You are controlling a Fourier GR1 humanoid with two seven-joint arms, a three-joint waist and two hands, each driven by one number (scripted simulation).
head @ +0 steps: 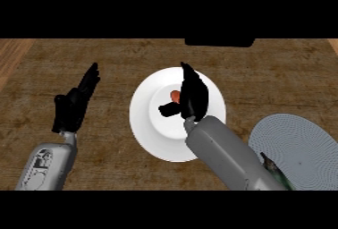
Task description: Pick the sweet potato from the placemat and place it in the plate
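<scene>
A white plate lies in the middle of the wooden counter. On its centre rests the orange-red sweet potato, mostly hidden behind my right hand. That hand hovers over the plate with fingers straight and pointing away, thumb out to the left just below the sweet potato; it does not hold it. A round grey placemat lies at the right with a green object on it, partly hidden by my right arm. My left hand rests open at the left, fingers up, apart from the plate.
A dark object sits at the far edge of the counter, above the plate. The brown wooden counter spreads around the plate and the placemat.
</scene>
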